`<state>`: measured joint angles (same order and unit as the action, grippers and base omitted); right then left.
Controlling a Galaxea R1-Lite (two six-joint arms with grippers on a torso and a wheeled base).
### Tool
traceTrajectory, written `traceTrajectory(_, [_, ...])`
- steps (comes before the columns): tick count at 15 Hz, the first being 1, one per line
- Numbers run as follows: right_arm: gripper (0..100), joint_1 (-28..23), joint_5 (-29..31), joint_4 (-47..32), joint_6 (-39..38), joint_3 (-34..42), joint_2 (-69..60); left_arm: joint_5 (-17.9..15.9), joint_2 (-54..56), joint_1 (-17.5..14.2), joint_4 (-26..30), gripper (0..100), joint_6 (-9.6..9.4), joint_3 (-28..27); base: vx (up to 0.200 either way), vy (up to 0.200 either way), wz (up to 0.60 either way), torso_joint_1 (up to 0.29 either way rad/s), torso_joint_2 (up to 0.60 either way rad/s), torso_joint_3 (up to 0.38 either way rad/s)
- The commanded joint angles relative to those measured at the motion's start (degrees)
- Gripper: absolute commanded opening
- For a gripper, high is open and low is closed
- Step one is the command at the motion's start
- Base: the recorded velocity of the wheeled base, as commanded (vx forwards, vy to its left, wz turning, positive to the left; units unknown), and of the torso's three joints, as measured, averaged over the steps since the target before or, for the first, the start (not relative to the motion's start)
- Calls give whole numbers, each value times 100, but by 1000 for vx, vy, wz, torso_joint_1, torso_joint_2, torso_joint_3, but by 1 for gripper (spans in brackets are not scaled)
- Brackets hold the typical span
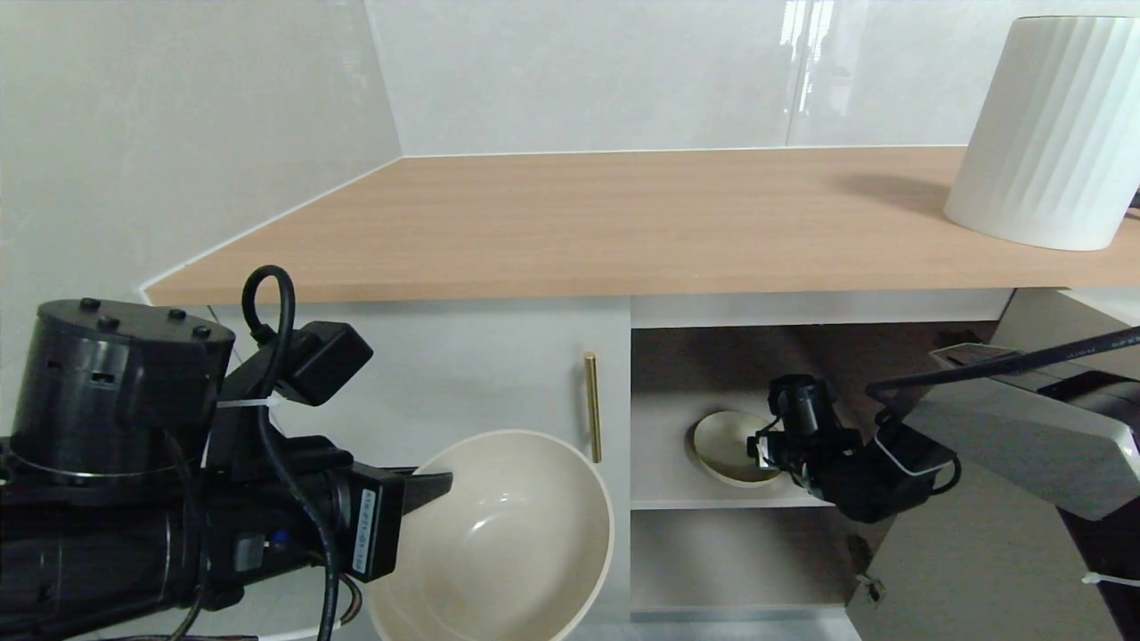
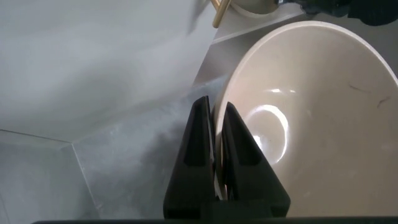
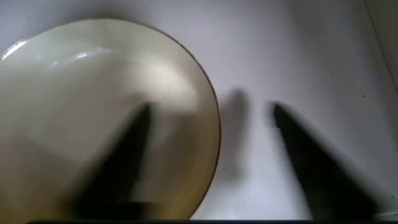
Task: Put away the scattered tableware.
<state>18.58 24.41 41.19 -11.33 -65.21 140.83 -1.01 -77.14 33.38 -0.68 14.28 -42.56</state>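
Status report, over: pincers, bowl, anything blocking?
Left pincer shut on big bowl, before closed door. Right pincer open over small dish edge, on cabinet shelf. That pincer crowds the opening.

My left arm (image 1: 134, 499) is low at the left, forearm pointing right, wrist about level. Left claw (image 1: 435, 488) pinched tight on bowl (image 1: 508, 534) rim, one finger inside, one outside; fingers (image 2: 200, 134) near parallel, only a thin gap between. My right arm (image 1: 1006, 418) comes in from the right, angled forward and down, wrist bent. Right claw (image 1: 757, 450) spread wide, gripping nothing; one finger (image 3: 124, 149) over the plate (image 3: 74, 81), the other past its edge. Can't tell if it touches.
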Motion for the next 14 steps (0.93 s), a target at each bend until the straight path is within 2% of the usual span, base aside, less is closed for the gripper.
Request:
traceTrajectory(1, [100, -21, -6, 12, -19, 8, -108, -4, -38, 37, -2, 0, -65, 37, 0, 0, 0, 0, 0, 0])
traceTrajectory(3, [100, -3, -32, -15, -186, 342, -644, 5, -214, 37, -2, 0, -355, 99, 0, 0, 0, 0, 0, 0])
traceTrajectory(4, [100, 93, -103, -32, -186, 808, -1233, 13, -424, 90, -2, 0, -505, 99, 0, 0, 0, 0, 0, 0])
traceTrajectory(6, [100, 427, -419, -226, -151, 1713, -2349, 31, -679, 275, -213, 0, -566, 178, 0, 0, 0, 0, 0, 0])
traceTrajectory(7, [100, 577, -621, -524, -151, 1933, -2859, 31, -785, 310, -371, 0, -566, 204, 0, 0, 0, 0, 0, 0])
traceTrajectory(11, [100, 1104, -1412, -2458, -159, 1942, -4634, 22, -1470, 327, -714, 0, -584, -253, 0, 0, 0, 0, 0, 0])
traceTrajectory(14, [100, 1631, -1456, -3065, -159, 1898, -5012, 40, -1998, 424, -723, 0, -821, -411, 0, 0, 0, 0, 0, 0])
